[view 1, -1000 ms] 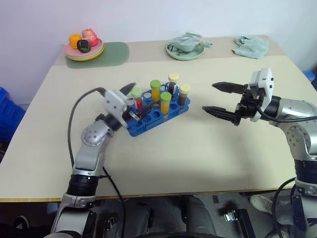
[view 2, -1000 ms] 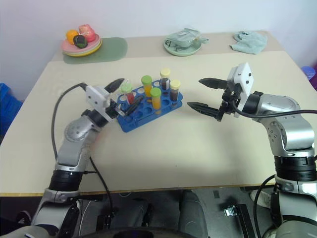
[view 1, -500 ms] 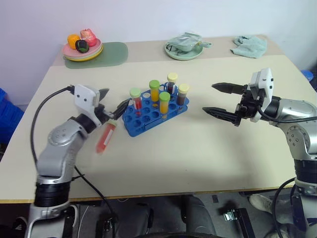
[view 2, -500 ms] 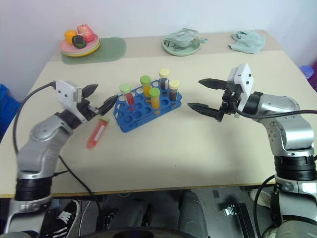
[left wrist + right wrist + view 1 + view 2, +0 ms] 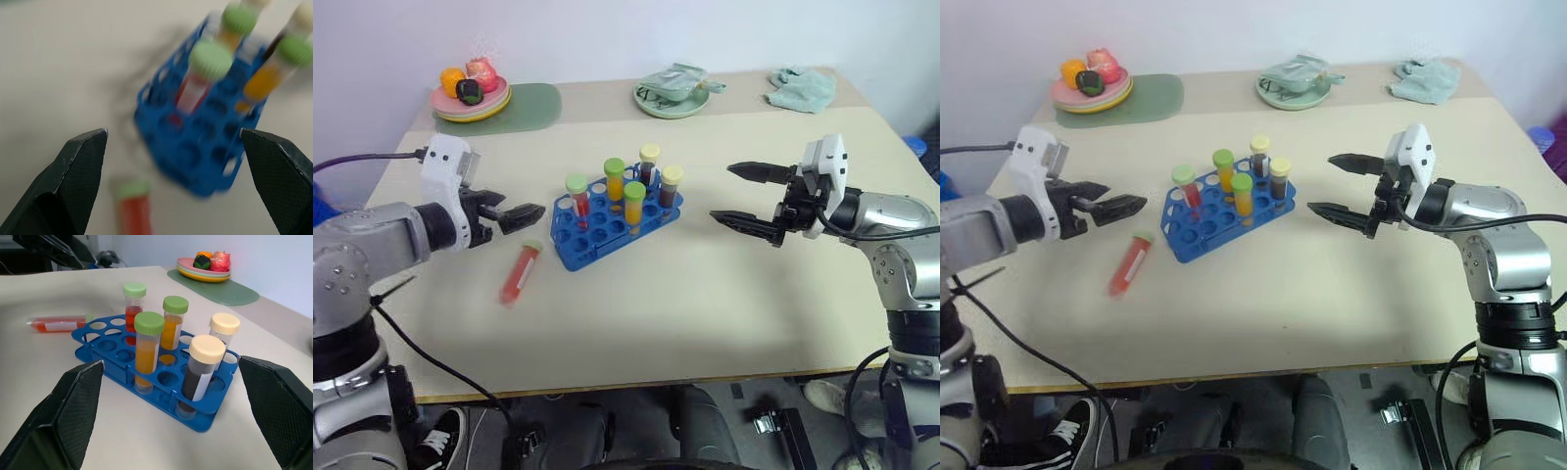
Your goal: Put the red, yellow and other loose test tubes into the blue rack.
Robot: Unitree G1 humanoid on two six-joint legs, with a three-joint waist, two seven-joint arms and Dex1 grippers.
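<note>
Left eye view: the left gripper (image 5: pixel 514 211) hangs above the table (image 5: pixel 705 294) at about nine o'clock from the blue rack (image 5: pixel 619 223), its two black fingers spread apart and gripping nothing, tips aimed toward the rack. Just below and beside those tips, at roughly seven o'clock from the rack, a red test tube (image 5: pixel 520 274) with a pale green cap lies on its side on the bare tabletop, cap end toward the rack, clear of both the rack and the fingers. Over at three o'clock from the rack the right gripper (image 5: pixel 741 194) is also released, jaws wide and level, pointing at the rack with a clear gap between. The rack stands near the table's middle, holding five upright tubes: a red one with a pale green cap (image 5: pixel 578 200) at its left end, two yellow-orange ones with green caps (image 5: pixel 625 193), and two dark brown ones with tan caps (image 5: pixel 661 182) at the right end. Along the far edge, around twelve o'clock, sit a plate of toy food (image 5: pixel 470 96) on a green mat, a pale green dish (image 5: pixel 672 96) and a crumpled cloth (image 5: pixel 801 86).
</note>
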